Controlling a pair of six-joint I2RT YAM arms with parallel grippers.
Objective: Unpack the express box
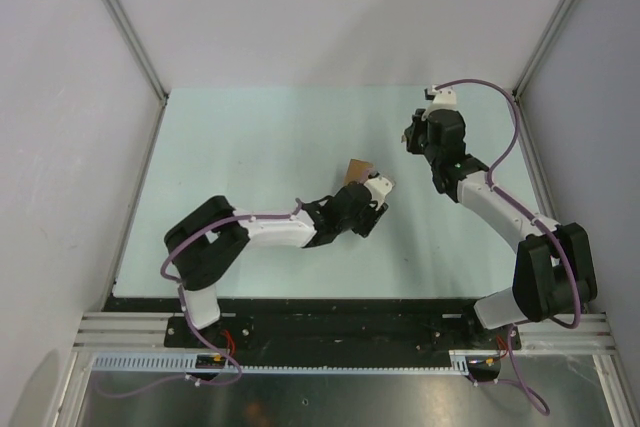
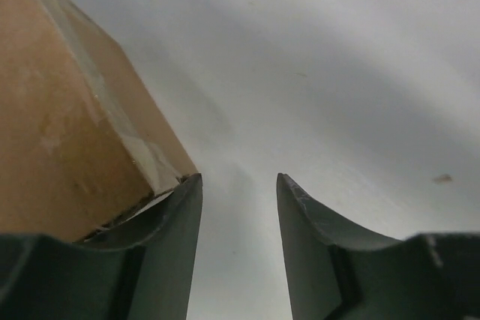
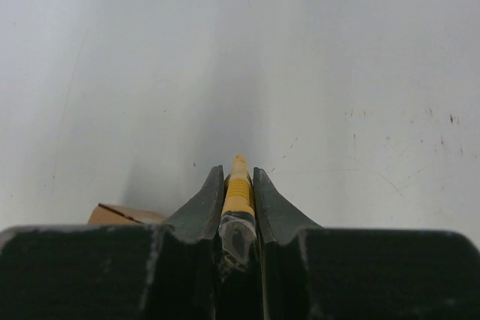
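Left jaws gape beside express box (image 2: 67, 110); right jaws pinch cutter (image 3: 238, 189).

A slim yellow cutter knife (image 3: 238, 187), ribbed on top, points out over the pale bench (image 1: 270, 137), which shows faint scuffs and dark specks (image 3: 450, 119). Plain grey walls (image 1: 330, 7) close it in, aluminium posts (image 1: 122, 25) at the far corners, rails (image 1: 350, 325) along the near edge.

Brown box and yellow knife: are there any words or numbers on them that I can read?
No words, numbers or signs can be read in any view.
Box: plain brown cardboard, no print on the sides that show.
Knife: plain yellow, no label that shows.
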